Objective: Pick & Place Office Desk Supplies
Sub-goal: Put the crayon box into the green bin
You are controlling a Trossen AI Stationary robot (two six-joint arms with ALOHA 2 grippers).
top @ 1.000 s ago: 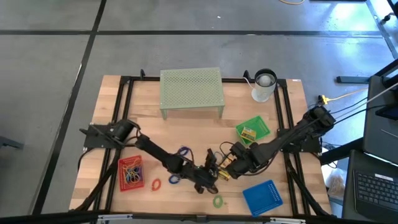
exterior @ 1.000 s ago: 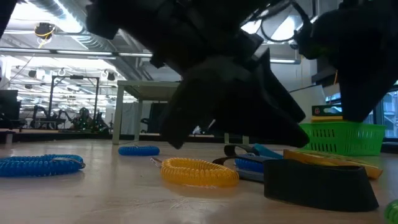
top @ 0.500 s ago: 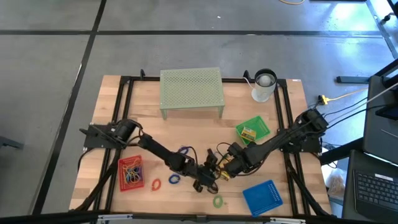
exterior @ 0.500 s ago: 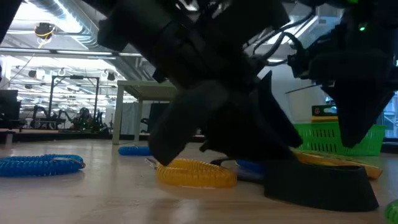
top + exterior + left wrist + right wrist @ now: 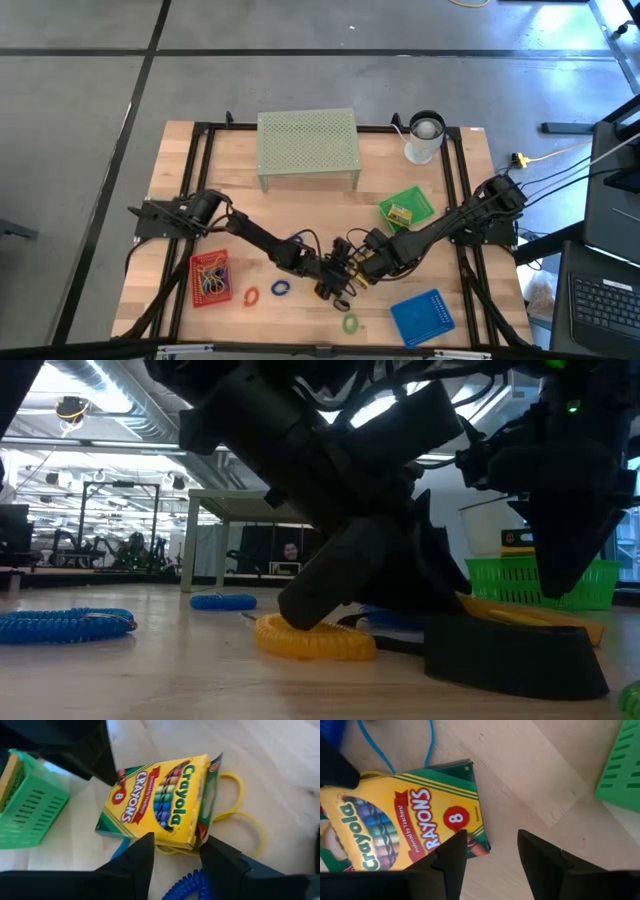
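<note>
Slid right and narrowed since earlier, left gripper (image 5: 174,857) fingers half-open, straddling light, crushable crayon box (image 5: 157,802); best pinched across flat faces.

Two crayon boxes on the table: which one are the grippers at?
The loose crayon box lying on the table between the left gripper and right gripper. The other box sits in the green tray.
</note>
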